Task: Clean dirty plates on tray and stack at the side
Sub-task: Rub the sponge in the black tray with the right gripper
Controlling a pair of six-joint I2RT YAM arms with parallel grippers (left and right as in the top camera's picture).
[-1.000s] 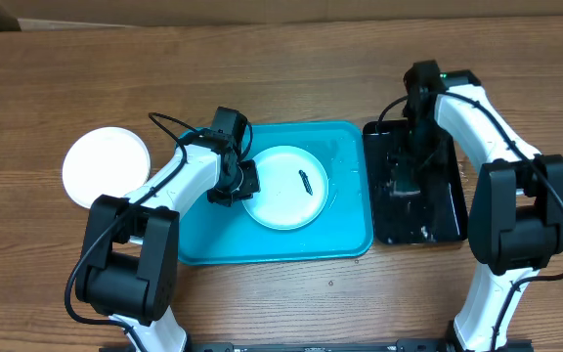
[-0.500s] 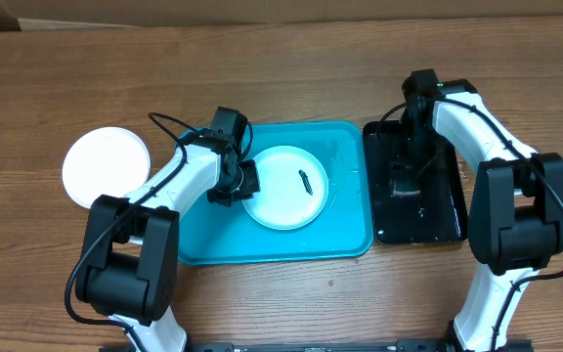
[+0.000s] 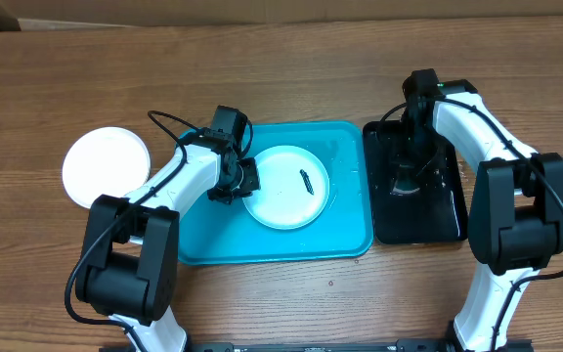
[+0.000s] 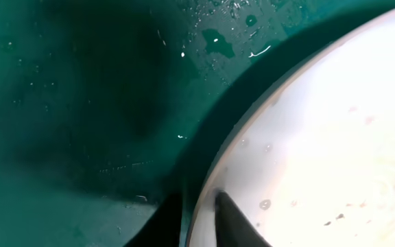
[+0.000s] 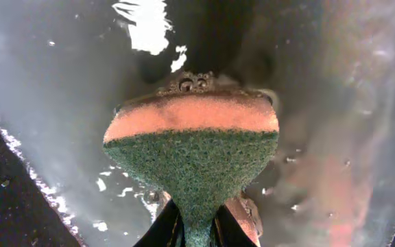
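A pale round plate (image 3: 283, 188) with a small dark smear (image 3: 304, 182) lies in the turquoise tray (image 3: 272, 246). At its left rim my left gripper (image 3: 239, 184) is shut on the plate. In the left wrist view, one finger (image 4: 162, 223) is outside the rim and the other (image 4: 237, 225) is on the plate (image 4: 321, 137). My right gripper (image 3: 406, 182) is low over the black tray (image 3: 448, 217). It is shut on a sponge (image 5: 192, 147), orange with a green scouring face, pinched between its fingertips (image 5: 196, 230). A white plate (image 3: 106, 166) sits on the table left of the tray.
Water drops cover the turquoise tray floor (image 4: 81, 103). The glossy black tray floor (image 5: 46, 103) is wet, with foam flecks. Both trays lie side by side mid-table, with wooden table all around them.
The right gripper has closed on the sponge over the black tray and shifted slightly. The left arm and the plate have stayed put.
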